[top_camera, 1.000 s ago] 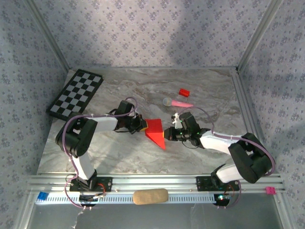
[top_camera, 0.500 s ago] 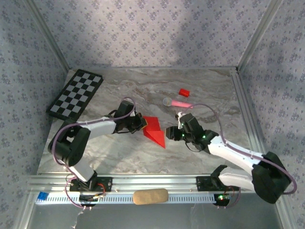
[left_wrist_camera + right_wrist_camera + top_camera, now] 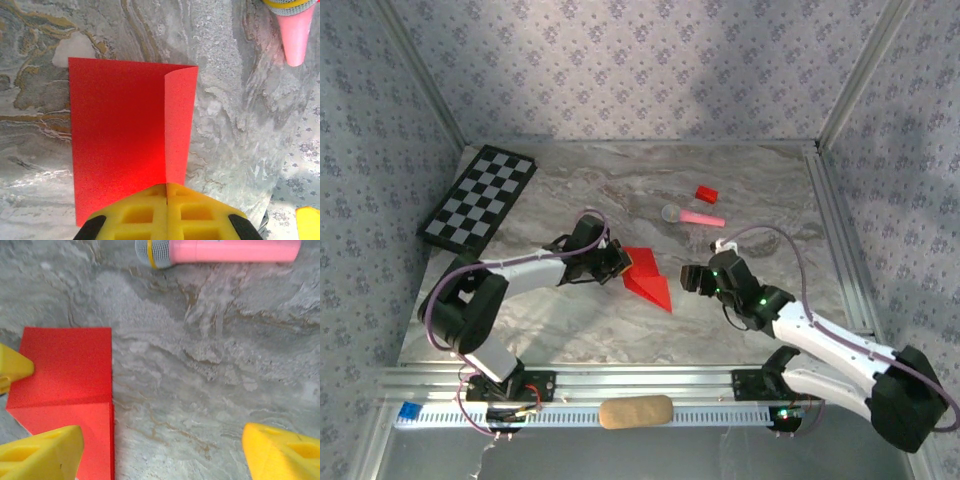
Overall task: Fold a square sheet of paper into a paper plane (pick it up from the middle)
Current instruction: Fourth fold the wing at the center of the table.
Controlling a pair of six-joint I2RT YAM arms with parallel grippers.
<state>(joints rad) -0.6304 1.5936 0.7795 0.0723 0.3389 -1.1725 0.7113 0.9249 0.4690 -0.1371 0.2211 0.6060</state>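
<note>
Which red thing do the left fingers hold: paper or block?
The folded red paper, pinched at its edge between the shut left fingers. The small red block lies free, farther back.

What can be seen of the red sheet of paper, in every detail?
The square sheet of paper is thin, bright red and plain, with a matte look. It is folded: one flap stands up curved along a crease. It lies on the marble table, and the left gripper is shut on its edge.
</note>
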